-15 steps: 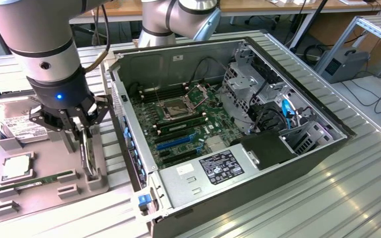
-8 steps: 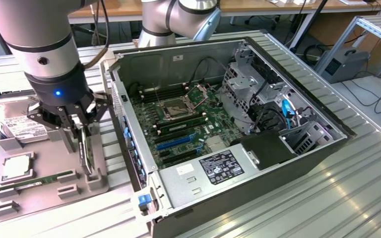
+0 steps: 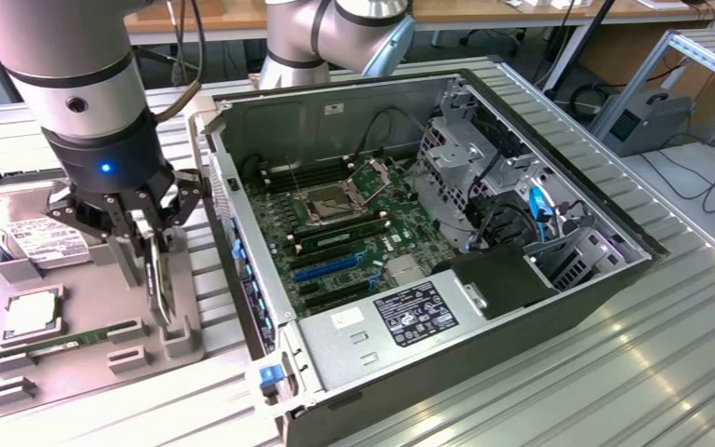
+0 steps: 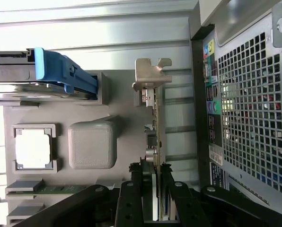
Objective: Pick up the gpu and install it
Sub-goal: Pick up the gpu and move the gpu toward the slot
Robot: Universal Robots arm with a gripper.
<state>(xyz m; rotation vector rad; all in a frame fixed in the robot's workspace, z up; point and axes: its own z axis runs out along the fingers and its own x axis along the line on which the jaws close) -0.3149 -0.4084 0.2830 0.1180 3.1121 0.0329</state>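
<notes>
Where the graphics card (image 3: 159, 289) sits: just outside the computer case (image 3: 519, 354), on the exterior view's left of its open side, standing on edge over the gray tray (image 3: 90, 377).
Gripper (image 3: 149, 250): pointing straight down, jaws narrow and clamped on the card's two flat faces near its upper edge.
Wrist view: fingers (image 4: 145, 171) press either side of the thin card (image 4: 156, 124); the silver bracket (image 4: 152, 75) sits at the end farthest from the gripper.
Card's lower edge: down among the tray's raised posts; cannot tell whether it is clear of them.
Tray contents: hard drive (image 3: 34, 233), square processor chip (image 3: 33, 315) and a green memory stick (image 3: 66, 343), each in its own holder, all farther from the case than the card.
Case: lying on its side, lid off, green motherboard (image 3: 345, 247) exposed inside.
Case rear panel: perforated grille (image 4: 254, 94) close beside the card.
</notes>
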